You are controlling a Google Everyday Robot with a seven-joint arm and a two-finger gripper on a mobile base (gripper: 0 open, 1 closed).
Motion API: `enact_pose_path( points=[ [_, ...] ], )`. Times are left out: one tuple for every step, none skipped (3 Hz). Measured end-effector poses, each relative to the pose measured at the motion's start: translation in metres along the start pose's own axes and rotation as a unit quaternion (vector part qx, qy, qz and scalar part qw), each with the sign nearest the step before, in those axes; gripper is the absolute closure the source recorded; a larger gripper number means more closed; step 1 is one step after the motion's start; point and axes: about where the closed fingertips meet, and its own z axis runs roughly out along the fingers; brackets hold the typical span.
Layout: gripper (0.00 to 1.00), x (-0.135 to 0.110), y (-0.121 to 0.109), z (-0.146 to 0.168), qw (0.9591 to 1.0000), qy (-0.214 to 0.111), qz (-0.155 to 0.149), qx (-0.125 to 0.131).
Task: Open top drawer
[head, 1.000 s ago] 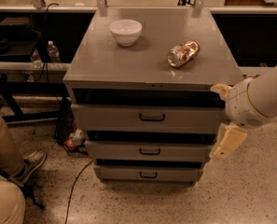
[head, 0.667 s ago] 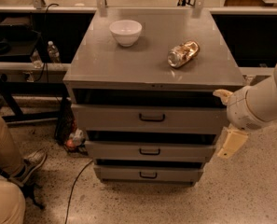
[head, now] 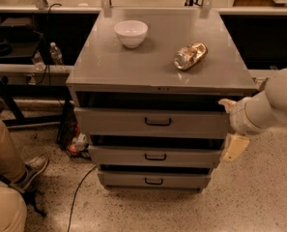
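1. While my arm has sunk slightly over the last second, my pincer [head: 231, 125] has ended up at the right front corner of the bench [head: 133, 76], just off the right end of the top drawer [head: 114, 122].
2. My two pale fingers [head: 225, 103] stand apart and hold nothing. One tip is near the bench's top edge, and the other hangs lower, beside the middle drawer [head: 114, 154].
3. The top drawer sits directly under the bench's top and its front has not moved. Its small dark handle [head: 158, 122] is at the middle of the bench's front, well left of my pincer and untouched.
4. That shift was only my arm settling, so I judge the job barely begun and myself still at the approach.
5. Next I would need to travel left along the bench's front, reach the handle and close on it before pulling.
6. A white bowl [head: 131, 33] and a crushed shiny can [head: 190, 55] rest on the bench's top. The can could roll if I tug sharply.
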Motion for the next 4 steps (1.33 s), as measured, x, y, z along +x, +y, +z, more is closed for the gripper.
enact_pose_path(
  points=[
    [0.00, 0.006, -0.022, 0.035, 0.9999, 0.002, -0.015, 0.008],
    [0.00, 0.007, -0.035, 0.055, 0.9997, -0.001, -0.021, 0.011],
    [0.00, -0.005, -0.054, 0.080, 0.9992, -0.012, -0.035, 0.013],
    [0.02, -0.019, -0.066, 0.093, 0.9986, -0.021, -0.047, 0.007]
  ],
)
